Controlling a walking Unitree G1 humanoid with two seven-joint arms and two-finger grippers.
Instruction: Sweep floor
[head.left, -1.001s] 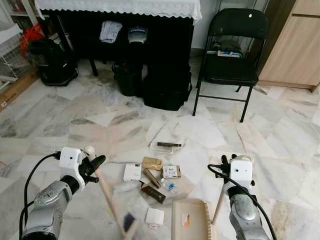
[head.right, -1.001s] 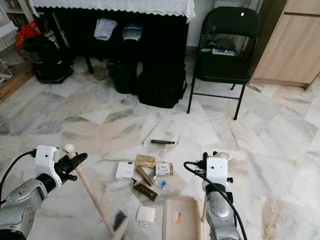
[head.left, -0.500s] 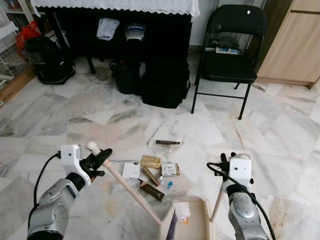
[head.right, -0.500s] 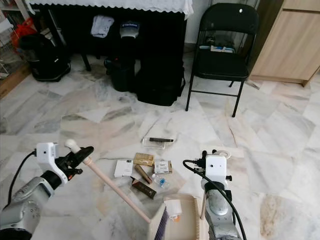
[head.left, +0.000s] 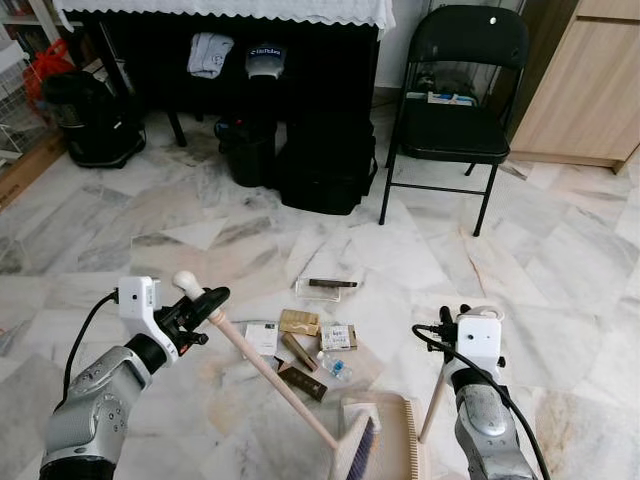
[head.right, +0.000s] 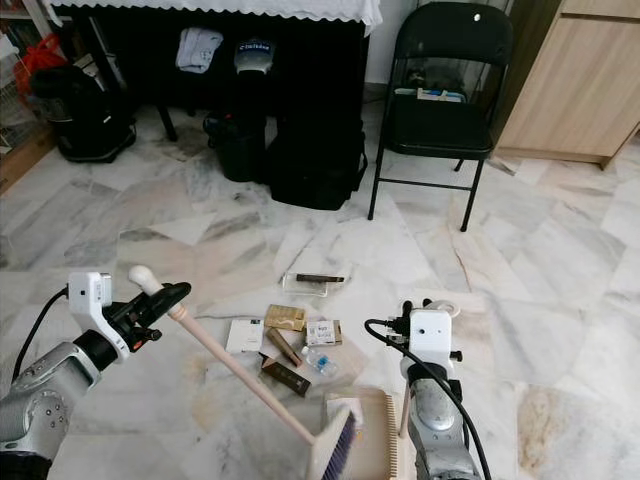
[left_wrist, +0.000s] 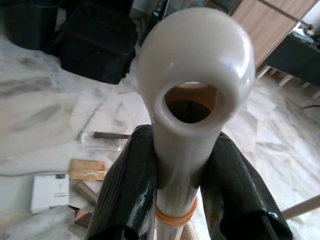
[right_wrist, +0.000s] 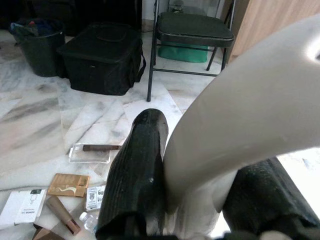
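At the near edge of the marble floor (head.left: 560, 250) lies the beige dustpan (head.left: 392, 440), and the bristles of the broom (head.right: 240, 374) rest at its left rim, with a small white piece just at its far lip. The right gripper (right_wrist: 200, 200) has its two black fingers pressed on the pale dustpan handle (head.left: 436, 402), which rises tilted from the pan. The left gripper (head.right: 160, 305) pinches the broom near its white rounded top; the wooden stick runs down and to the right, to the pan.

Just beyond the pan, a small heap of litter (head.left: 305, 345) lies on the floor: a white card, brown packets, a small bottle, and a clear tray with a dark bar.

Farther away stand a black bag (head.left: 325, 165), a black folding chair (head.left: 460, 110) on the right, and a dark table (head.left: 220, 40) with a white lace cloth.
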